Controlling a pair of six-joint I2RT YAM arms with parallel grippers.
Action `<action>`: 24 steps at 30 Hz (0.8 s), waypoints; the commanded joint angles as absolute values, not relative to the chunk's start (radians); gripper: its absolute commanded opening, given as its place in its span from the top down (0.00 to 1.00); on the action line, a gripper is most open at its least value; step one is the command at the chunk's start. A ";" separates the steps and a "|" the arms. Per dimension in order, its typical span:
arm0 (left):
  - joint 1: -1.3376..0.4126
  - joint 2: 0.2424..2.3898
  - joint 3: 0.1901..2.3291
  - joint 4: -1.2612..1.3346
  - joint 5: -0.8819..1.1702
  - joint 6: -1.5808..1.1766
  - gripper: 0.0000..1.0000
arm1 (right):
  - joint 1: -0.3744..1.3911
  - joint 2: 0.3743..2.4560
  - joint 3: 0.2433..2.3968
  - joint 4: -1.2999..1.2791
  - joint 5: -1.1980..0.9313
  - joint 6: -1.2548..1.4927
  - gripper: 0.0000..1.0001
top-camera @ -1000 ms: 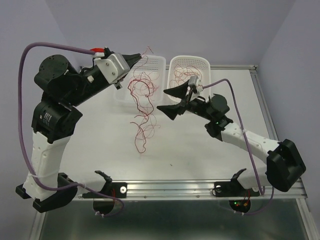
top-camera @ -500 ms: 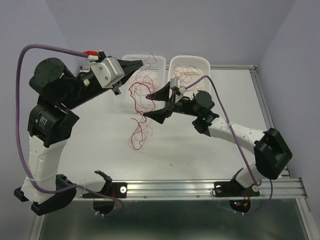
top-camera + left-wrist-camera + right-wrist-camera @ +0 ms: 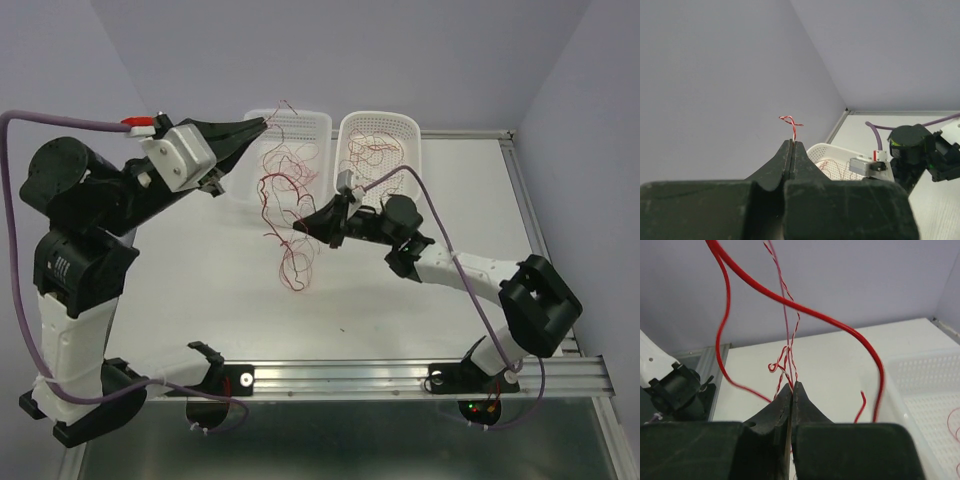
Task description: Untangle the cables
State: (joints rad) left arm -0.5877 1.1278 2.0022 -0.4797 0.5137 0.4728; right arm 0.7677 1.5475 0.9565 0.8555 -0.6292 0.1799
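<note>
both tools pinch the cables (image 3: 285, 190): left tool (image 3: 262, 122) high over the far edge of the table (image 3: 180, 300), right tool (image 3: 300, 228) lower; tangle unresolved, some strands in the far-right basket (image 3: 379, 116).

Thin red cables (image 3: 283, 183) hang like a curtain mid-table (image 3: 200, 300). The left basket (image 3: 318, 120) and right basket (image 3: 412, 135) block the far edge. The near side is open.
</note>
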 commanded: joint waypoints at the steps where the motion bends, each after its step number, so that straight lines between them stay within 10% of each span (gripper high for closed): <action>1: -0.588 1.080 2.016 -0.361 0.463 0.471 1.00 | 0.778 1.477 0.816 0.917 -0.563 0.181 0.99; 24: -0.588 0.989 1.953 -0.264 0.097 0.600 1.00 | 0.787 1.054 0.202 0.862 -0.216 0.322 0.99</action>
State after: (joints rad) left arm -0.5877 1.0164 1.9373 -0.3622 0.1802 0.5674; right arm 0.7807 1.1519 0.2379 0.8906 -0.2974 0.3054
